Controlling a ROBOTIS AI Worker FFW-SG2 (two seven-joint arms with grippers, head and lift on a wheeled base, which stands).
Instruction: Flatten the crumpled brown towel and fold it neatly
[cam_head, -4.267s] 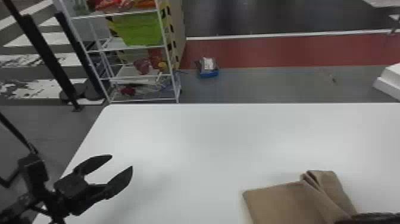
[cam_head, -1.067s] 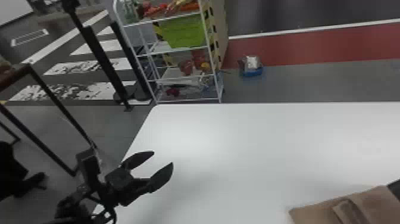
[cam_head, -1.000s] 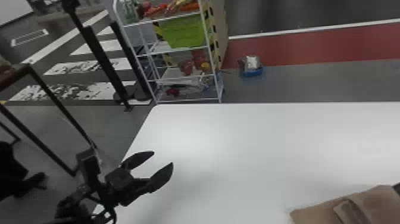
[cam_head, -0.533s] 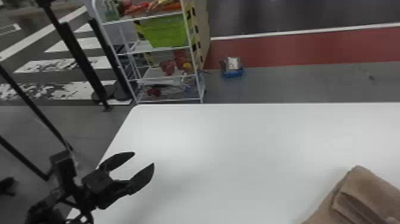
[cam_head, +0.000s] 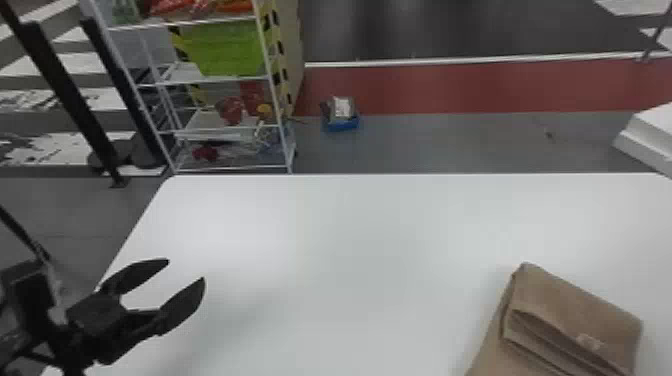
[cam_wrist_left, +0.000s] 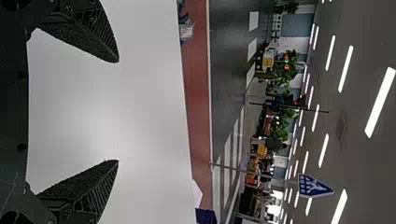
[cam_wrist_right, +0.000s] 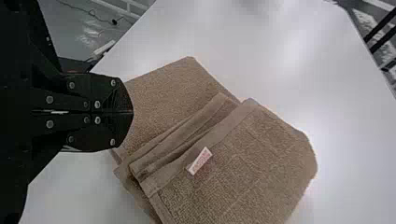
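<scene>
The white desk (cam_head: 360, 240) spreads widest, with a white shelf rack (cam_head: 225, 80) beyond its far left corner. The brown towel (cam_head: 575, 300) lies at the desk's near right, partly folded, a few loose layers showing along one edge. At the near left, the left gripper (cam_head: 186, 270) hangs above the desk, its jaws apart and empty. The right gripper (cam_wrist_right: 132, 112) is at the towel, jaws together. Smallest is the towel's pale label (cam_wrist_right: 199, 161), on the top layer.

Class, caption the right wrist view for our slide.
Closed black claw over a partly folded brown towel with a small label.
</scene>
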